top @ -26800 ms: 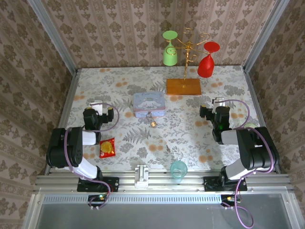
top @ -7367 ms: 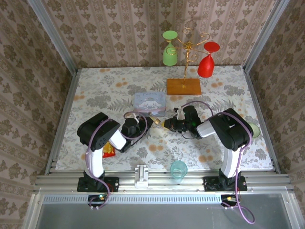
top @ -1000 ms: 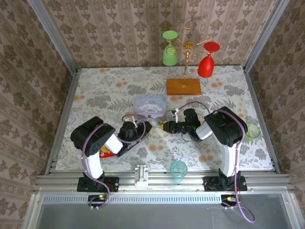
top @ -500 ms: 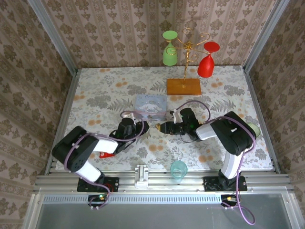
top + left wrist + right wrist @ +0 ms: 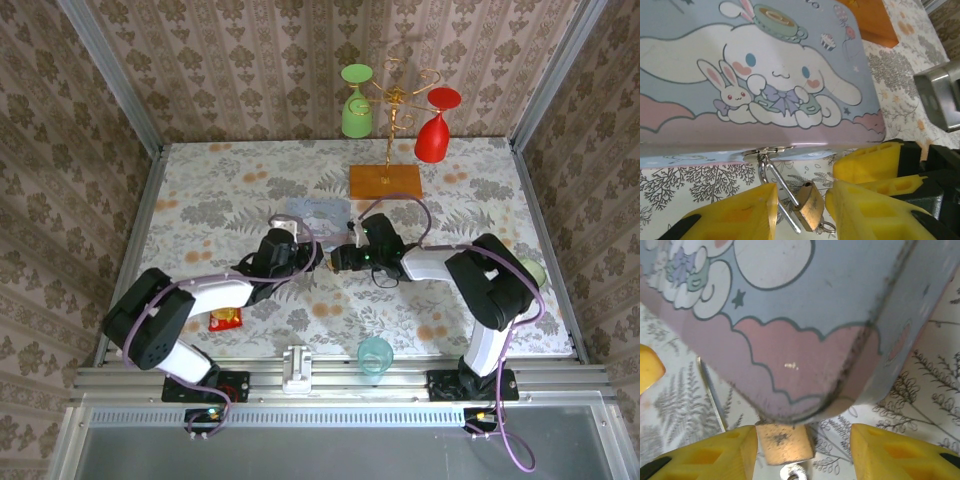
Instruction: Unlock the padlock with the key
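Tin: pale blue rectangular tin with a cartoon dog and rabbit on the lid, flat on the floral-patterned table, lid shut; contents hidden.

Padlock: tiny brass-gold padlock lies on the table just in front of the tin's near edge. Its thin silvery shackle is hooked through the tin's small metal hasp. A small silvery ring sits at the padlock's bottom; whether a key hangs from it is too blurred to tell.

Left gripper: yellow jaws parted, padlock in the gap, no firm pinch visible.

Right gripper: jaws wide apart, facing the tin's corner, padlock body between them and nearer one finger.

Other items: teal glass cup upright near the table's near edge; orange-red snack packet beside the left arm. A gold wire rack at the far side carries a green wine glass and a red wine glass, both hung bowl-down.
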{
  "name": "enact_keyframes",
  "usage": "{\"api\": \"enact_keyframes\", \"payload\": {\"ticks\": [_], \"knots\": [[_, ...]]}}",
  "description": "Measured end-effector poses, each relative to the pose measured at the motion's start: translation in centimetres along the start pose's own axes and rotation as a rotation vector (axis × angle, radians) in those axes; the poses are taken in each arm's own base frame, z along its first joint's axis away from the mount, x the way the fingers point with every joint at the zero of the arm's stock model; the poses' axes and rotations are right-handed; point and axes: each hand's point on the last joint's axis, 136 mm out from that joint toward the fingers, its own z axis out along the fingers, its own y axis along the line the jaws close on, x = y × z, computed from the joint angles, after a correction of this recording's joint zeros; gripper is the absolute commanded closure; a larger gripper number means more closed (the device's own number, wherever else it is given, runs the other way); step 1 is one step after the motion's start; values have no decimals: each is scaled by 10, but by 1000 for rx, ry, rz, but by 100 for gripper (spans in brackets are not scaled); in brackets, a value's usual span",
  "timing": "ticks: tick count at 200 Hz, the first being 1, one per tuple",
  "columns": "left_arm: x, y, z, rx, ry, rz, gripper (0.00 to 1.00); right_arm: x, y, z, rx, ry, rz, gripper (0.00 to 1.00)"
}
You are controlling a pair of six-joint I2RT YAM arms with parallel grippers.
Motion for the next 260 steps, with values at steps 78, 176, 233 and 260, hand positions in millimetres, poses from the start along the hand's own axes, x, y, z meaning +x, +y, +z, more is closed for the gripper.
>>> {"api": "enact_keyframes", "payload": {"ticks": [78,176,233,260], "knots": [[-8,8,-19,-22,-27,18,66,12,9,14,102,43,-150,47],[0,42,-28,-82,-21,-16,67,13,7,19,191,63,-245,58],[-33,32,-41,-91,-63,63,64,12,7,20,204,53,-248,66],[-70,30,-41,-113,-105,110,51,12,8,19,217,45,-245,69]]}}
